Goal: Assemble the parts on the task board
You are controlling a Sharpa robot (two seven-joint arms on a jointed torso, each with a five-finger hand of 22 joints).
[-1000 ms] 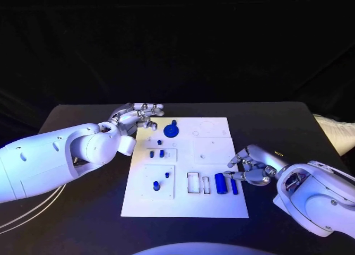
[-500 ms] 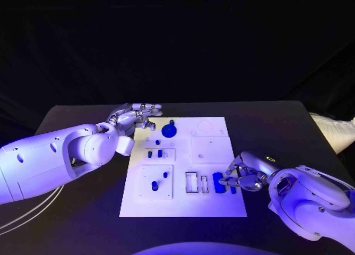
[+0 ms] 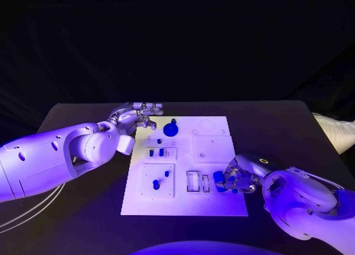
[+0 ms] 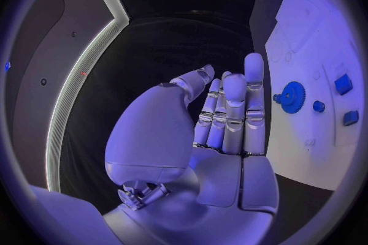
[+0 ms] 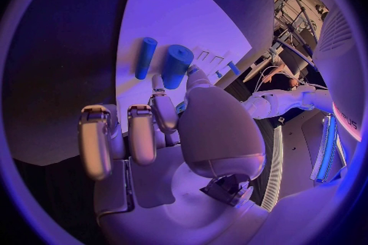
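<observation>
The white task board (image 3: 211, 204) lies mid-table. A blue gear (image 3: 171, 129) sits near its far left corner, and small blue pieces (image 3: 156, 153) stand in the left-hand plates. My left hand (image 3: 137, 114) hovers beside that far left corner, fingers straight and holding nothing; the left wrist view shows the same hand (image 4: 222, 128) short of the gear (image 4: 291, 97). My right hand (image 3: 240, 178) is low over the board's near right edge. In the right wrist view its fingertips (image 5: 158, 90) reach the thick blue cylinder (image 5: 177, 65), with a thin blue cylinder (image 5: 146, 57) beside it; both lie flat.
Two empty rectangular slots (image 3: 199, 183) lie just left of the cylinders. Bare black table (image 3: 284, 127) flanks the board. A white bundle (image 3: 341, 133) lies at the table's right edge, and cables (image 3: 24, 212) run under my left arm.
My right hand has moved in from the board's right side onto the two blue cylinders, now covering the thin one in the head view. The left hand has stayed put.
</observation>
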